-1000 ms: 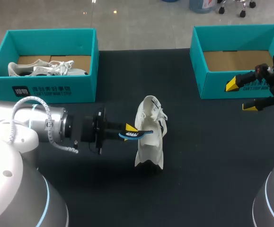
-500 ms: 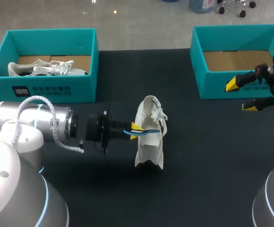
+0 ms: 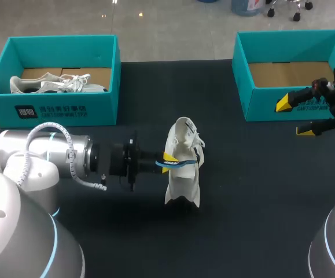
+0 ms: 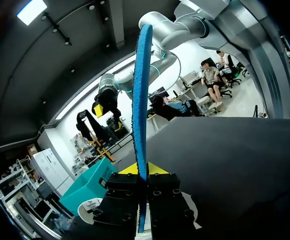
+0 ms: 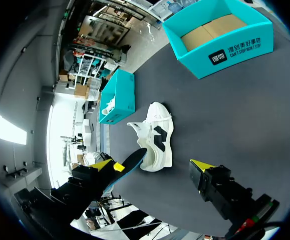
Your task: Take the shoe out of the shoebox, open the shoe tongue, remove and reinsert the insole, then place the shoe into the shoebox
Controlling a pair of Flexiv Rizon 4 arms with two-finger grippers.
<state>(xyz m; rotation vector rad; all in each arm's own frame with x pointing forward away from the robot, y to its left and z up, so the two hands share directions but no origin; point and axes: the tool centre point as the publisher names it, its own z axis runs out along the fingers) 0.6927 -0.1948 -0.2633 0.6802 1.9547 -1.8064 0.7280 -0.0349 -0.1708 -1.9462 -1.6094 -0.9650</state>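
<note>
A white shoe (image 3: pixel 183 174) with black side marks sits mid-table, toe toward the back edge; it also shows in the right wrist view as the shoe (image 5: pixel 157 135). My left gripper (image 3: pixel 168 157) is just left of it, shut on a blue insole (image 3: pixel 179 164) whose far end reaches the shoe's opening. In the left wrist view the insole (image 4: pixel 140 105) stands edge-on between the fingers of the left gripper (image 4: pixel 140 170). My right gripper (image 3: pixel 294 117) hangs open in front of the right teal shoebox (image 3: pixel 245 87), empty; in its own view the right gripper (image 5: pixel 152 167) is far from the shoe.
A left teal shoebox (image 3: pixel 57 110) at the back left holds a second pale shoe (image 3: pixel 57 83). The right shoebox (image 5: pixel 220 55) shows only its cardboard floor. Dark table surface lies between shoe and boxes.
My left arm has moved right, carrying the insole's tip closer into the shoe's opening. The shoe and my right arm have stayed put.
</note>
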